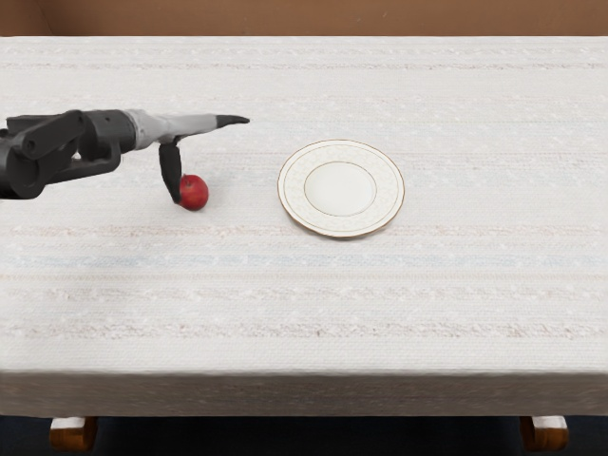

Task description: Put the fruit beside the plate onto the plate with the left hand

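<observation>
A small red fruit (pixel 195 192) lies on the white tablecloth, to the left of a white plate (pixel 290 195) with a thin gold rim. My left hand (pixel 195 152) reaches in from the left edge and hovers just above and left of the fruit. Its fingers (pixel 228 122) stretch out flat to the right, and the thumb (pixel 171 176) hangs down with its tip touching the fruit's left side. The hand is open and nothing is grasped. The plate has nothing on it.
The long table (pixel 304 313) is covered by a pale striped cloth, with its front edge near the bottom of the picture. A brown wall runs along the far edge.
</observation>
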